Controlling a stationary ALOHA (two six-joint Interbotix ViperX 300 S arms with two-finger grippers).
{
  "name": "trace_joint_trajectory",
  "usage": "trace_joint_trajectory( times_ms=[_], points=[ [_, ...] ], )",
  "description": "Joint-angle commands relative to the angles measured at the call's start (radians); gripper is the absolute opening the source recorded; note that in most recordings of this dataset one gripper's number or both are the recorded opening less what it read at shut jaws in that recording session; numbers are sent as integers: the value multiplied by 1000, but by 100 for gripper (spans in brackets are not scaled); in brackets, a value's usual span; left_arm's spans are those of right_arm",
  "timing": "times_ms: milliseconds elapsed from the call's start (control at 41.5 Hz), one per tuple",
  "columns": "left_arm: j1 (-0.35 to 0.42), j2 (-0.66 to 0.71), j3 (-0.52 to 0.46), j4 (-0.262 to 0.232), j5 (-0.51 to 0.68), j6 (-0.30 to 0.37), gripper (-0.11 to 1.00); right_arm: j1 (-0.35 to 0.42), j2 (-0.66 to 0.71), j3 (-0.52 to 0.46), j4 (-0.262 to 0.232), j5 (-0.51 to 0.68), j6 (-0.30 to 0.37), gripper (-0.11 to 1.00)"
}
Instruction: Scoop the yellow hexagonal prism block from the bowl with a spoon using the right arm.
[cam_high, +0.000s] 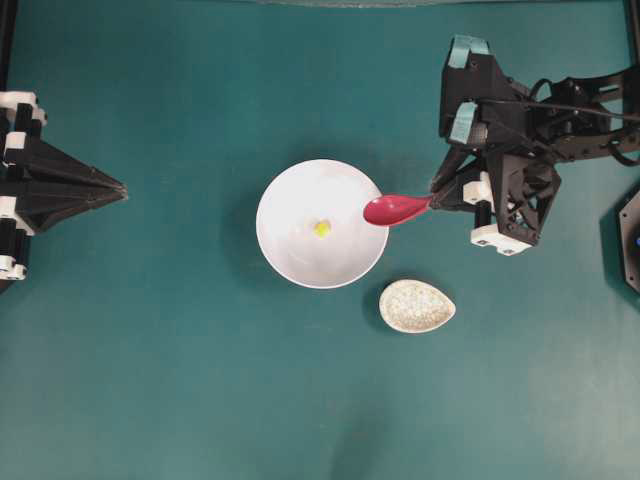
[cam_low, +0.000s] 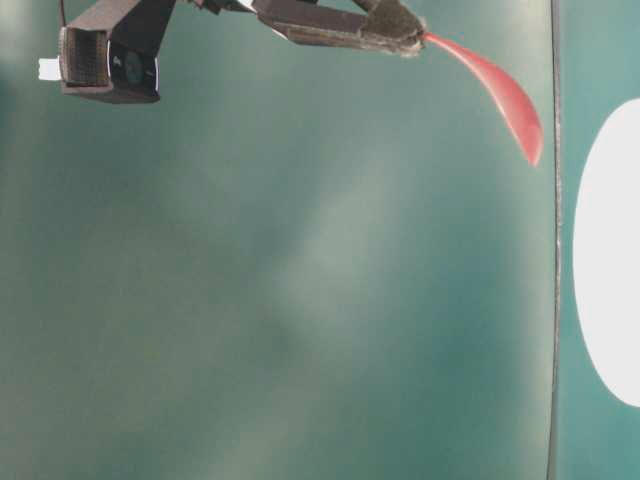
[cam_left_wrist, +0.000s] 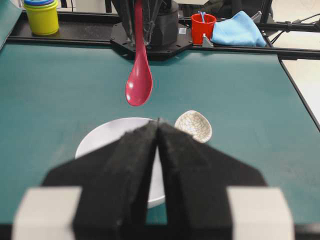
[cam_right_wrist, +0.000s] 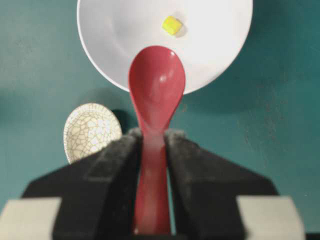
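Spoon (cam_right_wrist: 156, 95) pinched by handle in right jaws, tilted over bowl (cam_high: 300, 250) rim, left jaws pressed together

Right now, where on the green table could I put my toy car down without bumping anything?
There's a bare patch between the left gripper and the white bowl. The wider stretch of green mat below the bowl and the speckled spoon rest is bare too. It's crowded on the bowl's right, where the right gripper holds the red spoon above its rim.
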Motion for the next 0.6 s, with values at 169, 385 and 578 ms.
trace_joint_trajectory(
  times_ms=[169, 385, 578],
  points=[
    [2, 8, -23, 3, -11, -2, 8, 2, -20, 18, -3, 18, 0, 24],
    [2, 8, -23, 3, -11, -2, 8, 2, -20, 35, -3, 35, 0, 24],
    [2, 8, -23, 3, -9, -2, 8, 2, -20, 44, -3, 35, 0, 24]
  ],
)
